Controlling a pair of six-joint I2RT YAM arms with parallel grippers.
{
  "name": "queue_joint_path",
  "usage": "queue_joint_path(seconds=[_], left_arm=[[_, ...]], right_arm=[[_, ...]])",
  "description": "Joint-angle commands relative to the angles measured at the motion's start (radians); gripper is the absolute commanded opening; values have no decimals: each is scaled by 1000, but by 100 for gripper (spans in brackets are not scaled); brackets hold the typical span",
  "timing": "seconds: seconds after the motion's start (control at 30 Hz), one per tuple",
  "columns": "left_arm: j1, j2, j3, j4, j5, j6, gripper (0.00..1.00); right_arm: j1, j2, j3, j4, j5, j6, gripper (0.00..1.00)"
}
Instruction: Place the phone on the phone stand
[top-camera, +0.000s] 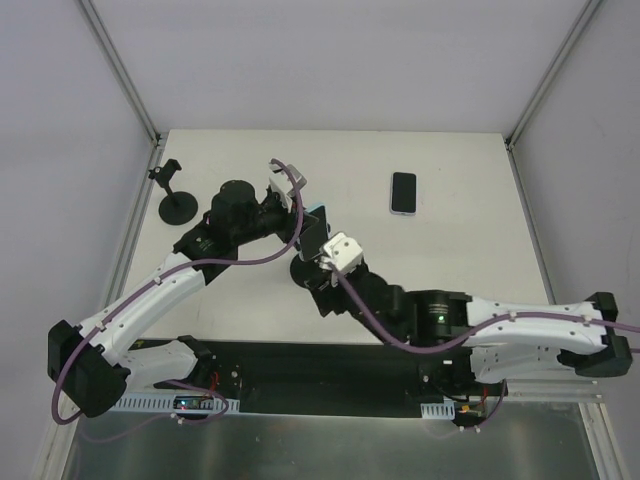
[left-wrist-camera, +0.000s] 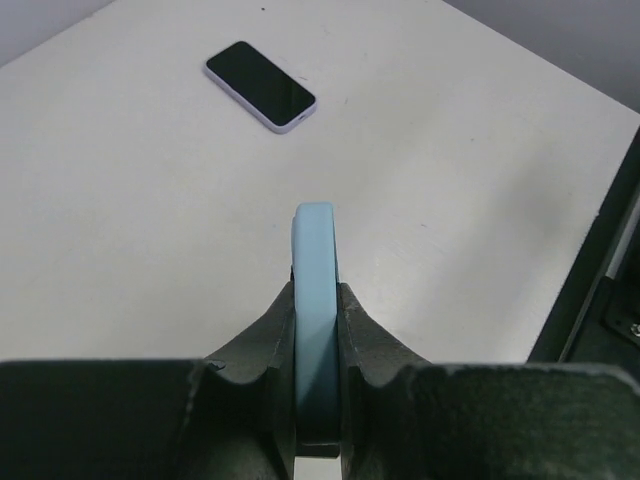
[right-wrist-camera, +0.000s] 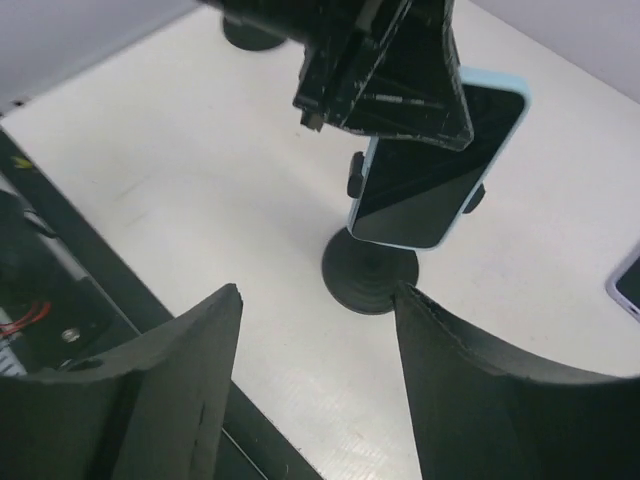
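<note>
A phone in a light blue case stands upright at the head of a black phone stand with a round base, a black clip showing on each side of it. My left gripper is shut on the phone's edge from the left, seen over the stand in the top view. My right gripper is open and holds nothing, its fingers high over the table just in front of the stand's base.
A second phone with a pale case lies flat, screen up, at the back right of the table. Another black stand sits at the back left. The table's dark front edge runs down the left side of my right wrist view.
</note>
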Motion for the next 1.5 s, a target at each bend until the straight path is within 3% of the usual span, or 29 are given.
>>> queue_joint_path(seconds=[0.0, 0.07, 0.1, 0.17, 0.2, 0.27, 0.33, 0.4, 0.57, 0.8, 1.27, 1.33, 1.37, 1.43, 1.47], left_arm=[[22, 17, -59, -79, -99, 147, 0], [22, 7, -60, -77, -65, 156, 0], [22, 3, -60, -77, -45, 159, 0], [23, -7, -62, -77, 36, 173, 0], [23, -10, -62, -77, 59, 176, 0], [28, -21, -65, -77, 117, 193, 0], [34, -30, -69, -77, 153, 203, 0], [48, -43, -70, -77, 203, 205, 0], [69, -53, -71, -68, 273, 203, 0], [85, -67, -83, -45, 360, 210, 0], [120, 3, -53, -37, 495, 196, 0], [126, 19, -45, -33, 504, 196, 0], [128, 23, -43, -31, 518, 194, 0], [135, 39, -34, -28, 532, 191, 0], [135, 45, -33, -28, 533, 193, 0]], right_arm=[[-75, -147, -26, 22, -478, -70, 68], [-186, -180, -48, -4, -564, -33, 72], [-310, -209, -87, -3, -698, -26, 73], [-436, -233, -140, 37, -882, -57, 76], [-493, -243, -175, 115, -1078, -79, 79], [-625, -220, -194, 137, -1316, -157, 84], [-702, -179, -209, 177, -1374, -206, 86], [-798, -108, -211, 267, -1531, -219, 86], [-880, 91, -114, 358, -1779, -234, 88], [-871, 283, -14, 392, -1793, -279, 87], [-828, 346, 12, 419, -1707, -345, 72], [-825, 351, 10, 431, -1712, -345, 61], [-819, 349, 4, 439, -1709, -345, 49], [-816, 348, -5, 471, -1711, -329, 37], [-813, 349, -7, 481, -1716, -322, 25]])
